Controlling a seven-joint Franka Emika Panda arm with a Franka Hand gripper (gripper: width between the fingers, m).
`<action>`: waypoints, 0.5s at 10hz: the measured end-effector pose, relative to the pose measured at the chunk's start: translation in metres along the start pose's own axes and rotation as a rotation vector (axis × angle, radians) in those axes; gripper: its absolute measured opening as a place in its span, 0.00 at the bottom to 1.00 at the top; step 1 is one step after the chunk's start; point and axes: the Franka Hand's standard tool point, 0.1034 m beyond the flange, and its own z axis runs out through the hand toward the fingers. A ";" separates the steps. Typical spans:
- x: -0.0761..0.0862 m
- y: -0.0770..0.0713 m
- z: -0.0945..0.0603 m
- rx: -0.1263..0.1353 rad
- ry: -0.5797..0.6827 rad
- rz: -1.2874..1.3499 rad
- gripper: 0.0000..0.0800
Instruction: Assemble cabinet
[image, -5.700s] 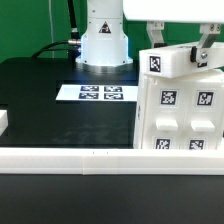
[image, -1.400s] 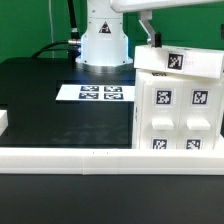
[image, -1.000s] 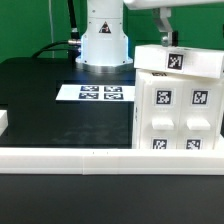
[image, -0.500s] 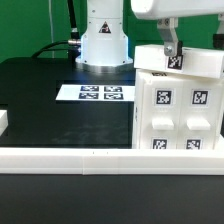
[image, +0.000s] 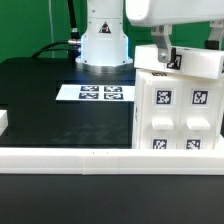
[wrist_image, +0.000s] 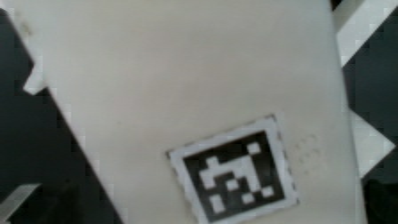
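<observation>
The cabinet (image: 178, 110) stands at the exterior view's right, a white box with marker tags on its front. A white top panel (image: 195, 62) with several tags lies slightly tilted on it. My gripper (image: 190, 48) hangs low over this panel. One finger (image: 163, 45) reaches down at the panel's left end and the other is near the frame's right edge, so the jaws look open around it. The wrist view is blurred and filled by the top panel (wrist_image: 160, 100) and one of its tags (wrist_image: 240, 180). No fingertips show clearly there.
The marker board (image: 100, 93) lies on the black table in front of the robot base (image: 104, 40). A long low white rail (image: 60, 155) runs along the table's front edge. A small white piece (image: 3, 122) sits at the left edge.
The top panel, earlier tilted in the gripper, now lies on the cabinet, still slightly tilted. Over the last second the gripper has come down from above to the panel.
</observation>
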 end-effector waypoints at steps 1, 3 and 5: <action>-0.001 0.000 0.001 -0.001 -0.001 0.005 1.00; -0.001 0.000 0.001 -0.002 -0.001 0.015 0.84; -0.002 0.003 0.001 -0.001 0.000 0.021 0.70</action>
